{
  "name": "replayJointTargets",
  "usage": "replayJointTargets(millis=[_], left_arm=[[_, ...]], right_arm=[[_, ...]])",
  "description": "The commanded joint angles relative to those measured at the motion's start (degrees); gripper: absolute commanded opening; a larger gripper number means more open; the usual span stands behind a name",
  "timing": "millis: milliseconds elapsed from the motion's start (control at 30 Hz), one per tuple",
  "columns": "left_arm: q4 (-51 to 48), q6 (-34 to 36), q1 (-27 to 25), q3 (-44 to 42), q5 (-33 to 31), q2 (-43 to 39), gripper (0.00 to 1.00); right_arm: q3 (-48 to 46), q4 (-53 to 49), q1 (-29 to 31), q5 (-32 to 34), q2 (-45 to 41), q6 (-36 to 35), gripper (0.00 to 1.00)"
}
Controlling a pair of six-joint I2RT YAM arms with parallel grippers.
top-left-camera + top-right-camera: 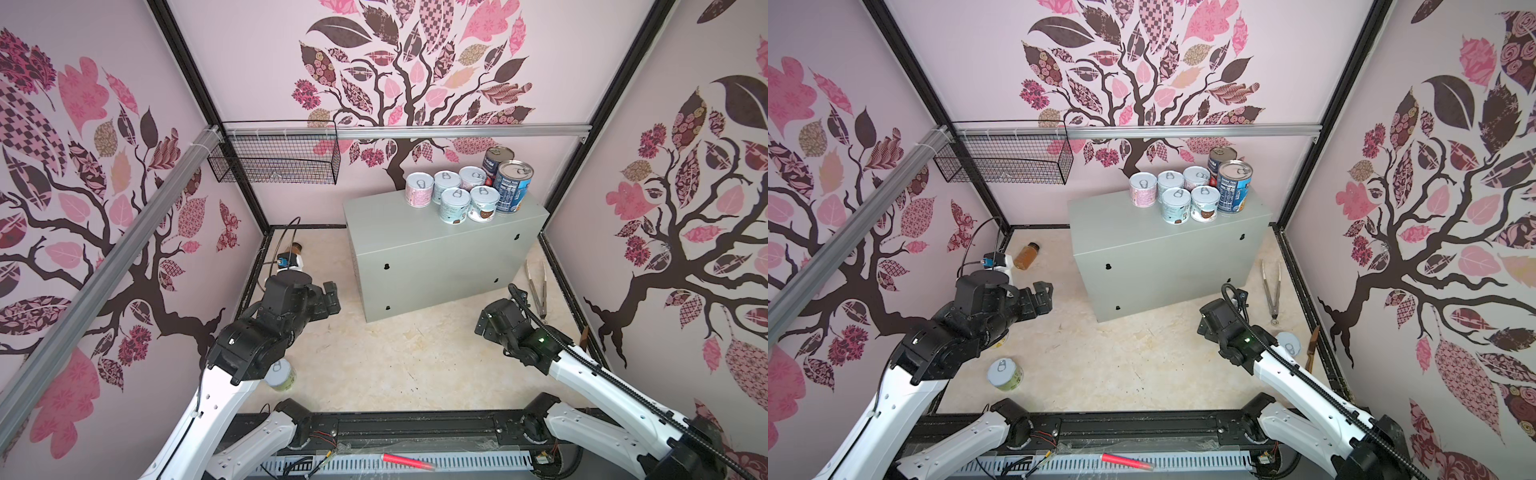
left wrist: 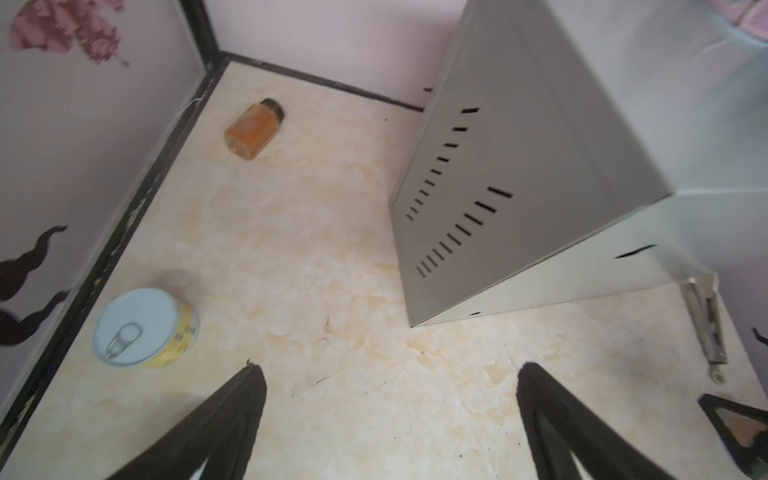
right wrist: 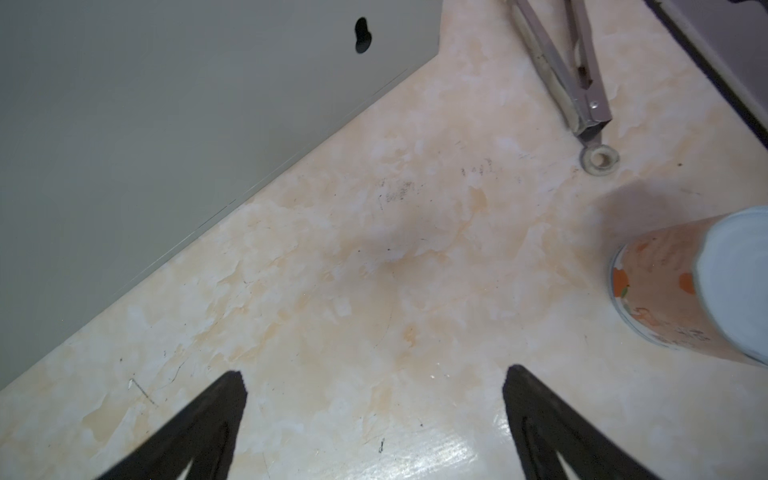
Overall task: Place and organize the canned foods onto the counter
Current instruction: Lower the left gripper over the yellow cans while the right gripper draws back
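While seven cylindrical pull-tab cans (image 1: 456, 203) stood clustered at the far right end of the smooth, flat-topped light-grey metal box (image 1: 436, 257), three short white-lidded ones sat on the mottled beige floor (image 1: 395, 365): a yellow-labelled can (image 2: 145, 328) by the left wall, a green-labelled can (image 1: 1005, 374) near the left arm's elbow, and an orange-labelled can (image 3: 681, 291) beside the right arm. The left gripper (image 2: 390, 368) hovered above the floor, jaws spread wide and empty. The right gripper (image 3: 374, 370) did likewise near the box's front. A toppled amber bottle (image 1: 1026, 255) and steel tongs (image 1: 1271, 291) flanked the box.
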Motion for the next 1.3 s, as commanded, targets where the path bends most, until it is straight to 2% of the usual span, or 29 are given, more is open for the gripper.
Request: replayJointTargets(millis=[0, 67, 133, 233, 367, 467, 600, 733, 800, 1000, 1267], left_arm=[[-8.05, -11.75, 0.86, -3.7, -10.0, 1.23, 0.98], [-11.0, -16.78, 2.58, -5.91, -11.85, 2.46, 0.98], [-11.45, -19.93, 4.98, -9.21, -10.73, 2.82, 0.98], [-10.83, -24.19, 6.74, -14.29, -10.2, 2.15, 0.98], [-14.74, -32.38, 7.02, -17.32, -14.54, 4.06, 0.98], [-15.08, -35.93, 8.08, -19.94, -12.56, 6.27, 0.98], [-11.34, -37.07, 11.95, -25.16, -7.09, 6.59, 0.98], [-10.37, -39.01, 14.49, -26.44, -6.93, 5.62, 0.98], [-9.19, -38.88, 17.75, -27.95, -4.53, 5.86, 0.98], [-6.24, -39.54, 23.27, -30.25, -0.13, 8.59, 0.98], [-3.18, -41.29, 25.85, -32.52, 1.5, 10.24, 0.98]], right_arm=[[-2.12, 6.86, -0.05, -9.58, -0.01, -6.46, 1.0], [-3.97, 10.62, 0.01, -13.3, -0.44, -7.24, 1.0], [-4.36, 12.28, 0.63, -14.54, 0.87, -7.35, 1.0], [-2.47, 11.87, 3.98, -12.91, 5.67, -9.2, 1.0], [-1.66, 14.09, 8.3, -12.83, 10.54, -9.48, 1.0], [-2.05, 16.86, 9.86, -14.91, 13.51, -9.03, 1.0], [-1.37, 18.01, 10.39, -17.1, 16.62, -9.92, 1.0], [-1.32, 19.35, 10.51, -18.4, 17.49, -11.14, 1.0], [-1.46, 20.06, 10.48, -18.78, 17.74, -11.47, 1.0], [-1.59, 21.39, 10.45, -20.3, 19.83, -12.31, 1.0], [-1.53, 21.99, 10.51, -21.06, 22.31, -13.53, 1.0]])
